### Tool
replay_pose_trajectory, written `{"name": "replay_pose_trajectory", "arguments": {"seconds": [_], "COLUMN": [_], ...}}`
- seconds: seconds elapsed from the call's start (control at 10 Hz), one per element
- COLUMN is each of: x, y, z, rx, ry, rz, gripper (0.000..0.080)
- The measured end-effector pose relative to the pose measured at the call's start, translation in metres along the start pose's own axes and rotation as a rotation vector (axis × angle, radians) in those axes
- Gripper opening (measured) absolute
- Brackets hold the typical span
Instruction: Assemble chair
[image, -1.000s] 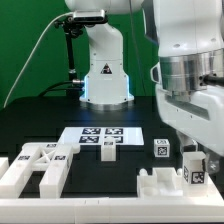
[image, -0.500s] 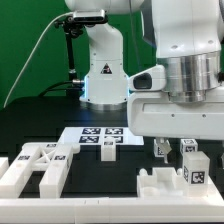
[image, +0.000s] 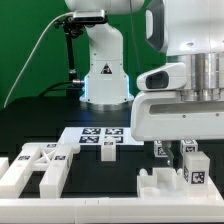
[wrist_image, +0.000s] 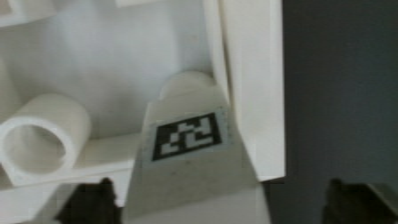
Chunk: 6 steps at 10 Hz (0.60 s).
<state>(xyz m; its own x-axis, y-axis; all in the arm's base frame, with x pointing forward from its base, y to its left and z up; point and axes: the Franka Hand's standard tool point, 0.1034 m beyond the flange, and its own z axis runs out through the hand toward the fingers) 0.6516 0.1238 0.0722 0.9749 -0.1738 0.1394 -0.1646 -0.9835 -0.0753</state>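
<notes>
My gripper (image: 175, 149) hangs low over the chair parts at the exterior view's right, with its jaws open and nothing held. In the wrist view the gripper (wrist_image: 222, 205) straddles a white tagged post (wrist_image: 192, 140). There is a gap between the post and each dark fingertip (wrist_image: 89, 200). The same upright post (image: 194, 168) stands on a blocky white part (image: 160, 186) at the front right. A small tagged cube (image: 160, 148) is partly hidden behind one finger. More white chair parts (image: 35, 166) lie at the front left.
The marker board (image: 100, 137) lies flat at mid-table. The robot base (image: 103, 70) stands behind it with a cable to its left. A round white peg (wrist_image: 45, 135) and a white panel edge (wrist_image: 249, 60) show beside the post in the wrist view.
The hand has turned about its wrist and now faces the camera broadside. It has not shifted to the side, and its fingers are now down beside the tagged post.
</notes>
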Motion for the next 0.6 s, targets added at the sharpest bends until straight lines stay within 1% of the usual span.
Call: {"name": "replay_pose_trajectory", "arguments": {"seconds": [0.1, 0.2, 0.3, 0.4, 0.6], "x": [-0.0003, 0.0004, 0.001, 0.0017, 0.0004], "y": [-0.0008, 0.001, 0.003, 0.0051, 0.0077], "z": [0.0001, -0.0002, -0.0002, -0.0008, 0.001], "rx": [0.001, -0.001, -0.002, -0.004, 0.008], "ry": [0.0, 0.001, 0.0, -0.007, -0.028], "rz": [0.067, 0.129, 0.201, 0.33, 0.614], "gripper": [0.0449, 0.0295, 0.0295, 0.0295, 0.0294]}}
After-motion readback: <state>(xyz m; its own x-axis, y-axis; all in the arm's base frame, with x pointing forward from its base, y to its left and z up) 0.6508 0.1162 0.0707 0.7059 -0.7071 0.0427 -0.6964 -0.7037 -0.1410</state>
